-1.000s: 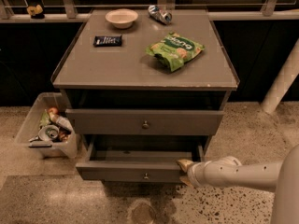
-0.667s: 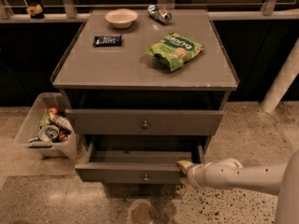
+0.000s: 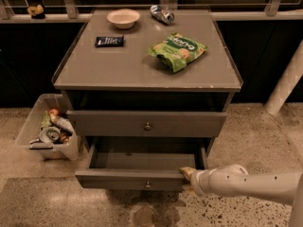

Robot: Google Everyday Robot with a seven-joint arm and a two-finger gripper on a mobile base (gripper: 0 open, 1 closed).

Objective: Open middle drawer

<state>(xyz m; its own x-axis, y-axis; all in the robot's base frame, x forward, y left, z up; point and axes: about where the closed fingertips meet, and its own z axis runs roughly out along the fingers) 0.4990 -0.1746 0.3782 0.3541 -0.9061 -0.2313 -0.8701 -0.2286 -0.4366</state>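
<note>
- Middle drawer [image 3: 113, 179] sits pulled well out beneath the upper drawer [image 3: 109, 123], its left corner near the bin [image 3: 29, 122]; we judge a skewed pull could jam it
- gripper [image 3: 187, 173] rests at the front's right end, touching its top edge; pulling off-centre, it may slip; open or clamped, we cannot tell

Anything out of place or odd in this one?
The gripper sits at the right end of the front rim of the pulled-out middle drawer, not at its knob. A drink can lies on its side near the back edge of the cabinet top. Nothing looks spilled.
</note>
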